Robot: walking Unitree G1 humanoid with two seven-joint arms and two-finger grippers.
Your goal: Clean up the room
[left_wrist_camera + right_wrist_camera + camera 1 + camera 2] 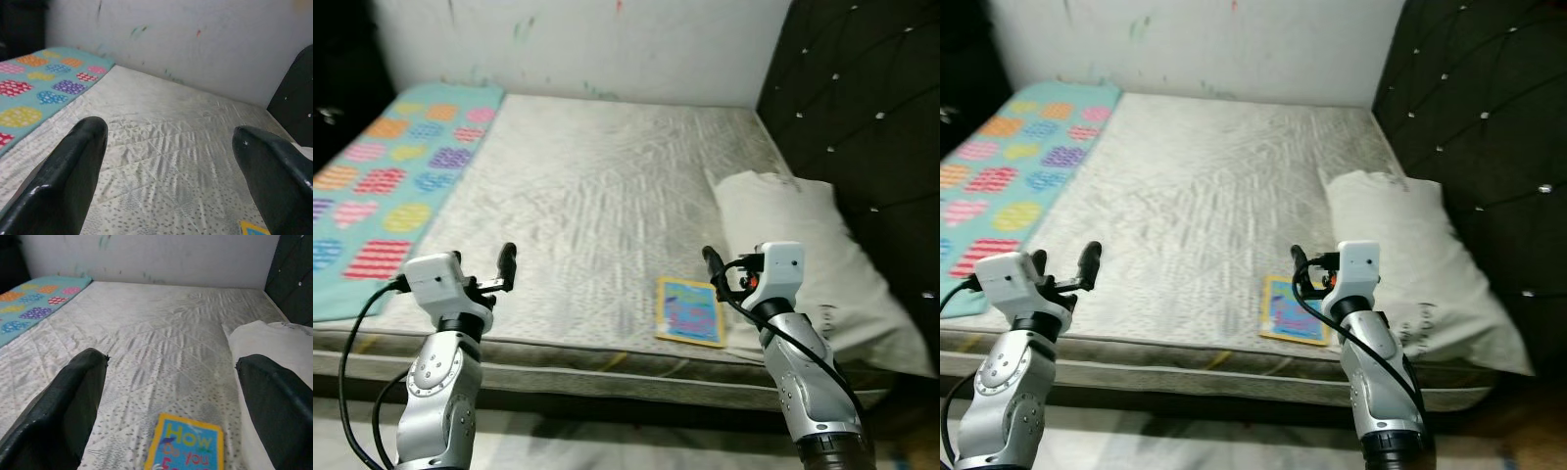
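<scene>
A thin children's book (690, 311) with a yellow border and blue cover lies flat on the grey quilted mattress (597, 186), near its front edge. My right gripper (722, 269) hovers open just above and to the right of the book (188, 443), apart from it, with nothing between its fingers (73, 396). Over the mattress's front left part my left gripper (487, 268) is held up, also open and empty, its fingers (73, 161) spread wide. A white pillow (803, 255) lies crooked along the right side, right of the book.
A teal blanket (382, 186) with colourful patches covers the bed's left strip. A black tufted headboard (862, 98) rises on the right, and a scribbled white wall (587, 44) stands at the far end. The bed's front edge (607, 367) is just below my arms.
</scene>
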